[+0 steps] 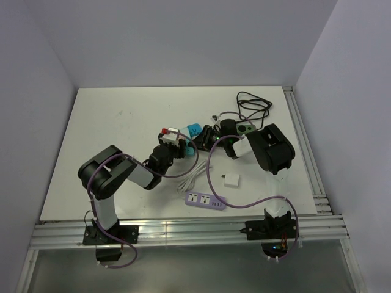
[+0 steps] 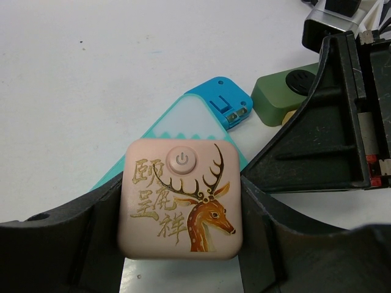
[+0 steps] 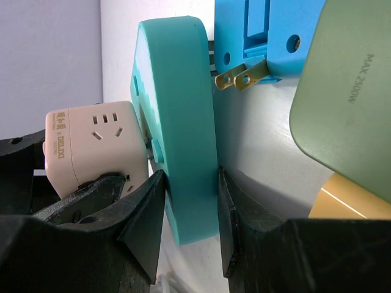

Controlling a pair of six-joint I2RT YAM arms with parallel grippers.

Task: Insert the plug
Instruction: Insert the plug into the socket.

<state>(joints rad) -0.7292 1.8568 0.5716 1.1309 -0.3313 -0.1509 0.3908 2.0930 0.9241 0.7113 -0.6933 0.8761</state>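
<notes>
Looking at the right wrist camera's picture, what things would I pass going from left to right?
First the pink socket cube → teal slab → blue plug with brass prongs → green adapter.

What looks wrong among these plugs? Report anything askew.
The blue plug shows its brass prongs bare and slanted beside the teal unit, in no socket. The pink cube meets the teal unit with a slight gap, metal showing between.

cube socket touching plug, power strip nearer
</notes>
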